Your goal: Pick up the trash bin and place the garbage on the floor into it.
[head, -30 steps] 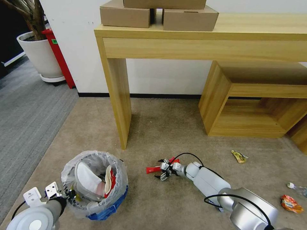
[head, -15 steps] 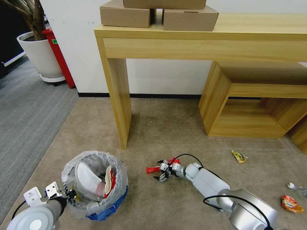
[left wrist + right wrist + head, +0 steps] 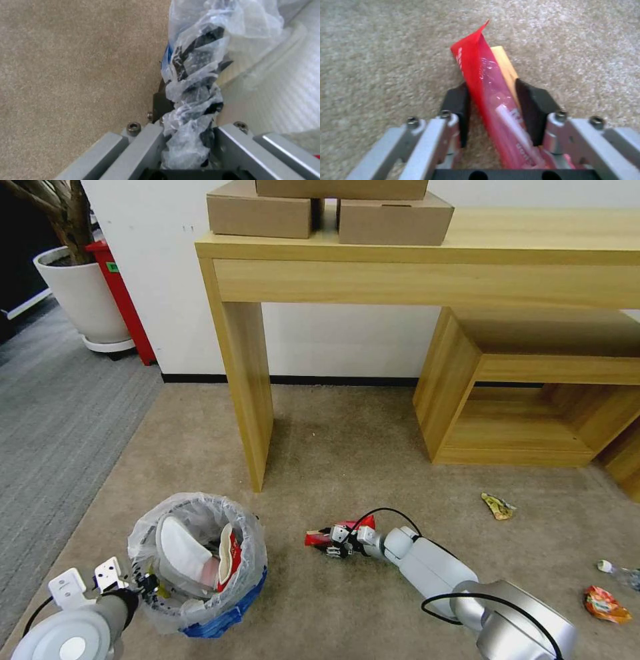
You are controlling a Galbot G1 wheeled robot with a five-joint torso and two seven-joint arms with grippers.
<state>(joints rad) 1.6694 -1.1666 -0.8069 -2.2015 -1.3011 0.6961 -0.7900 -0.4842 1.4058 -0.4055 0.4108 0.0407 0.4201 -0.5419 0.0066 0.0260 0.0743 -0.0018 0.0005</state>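
- The bin [image 3: 200, 567] is held at its near-left rim by the left gripper [image 3: 186, 140], whose fingers are pinched on rim and bag; a slipper [image 3: 183, 553] is already inside.
- Right of it, on the floor [image 3: 347, 447], a red wrapper [image 3: 493, 100] lies between the right gripper's [image 3: 337, 540] closing pads, low against the carpet.
- The pickup step is still under way; lifting and carrying left over the bin comes after.
- More litter [image 3: 499, 507] is seen farther right.

Bare carpet [image 3: 347, 460] open between bin [image 3: 200, 570] and right gripper [image 3: 331, 541]. Table leg [image 3: 250, 400] stands far of both; shelf [image 3: 467, 400] far right.
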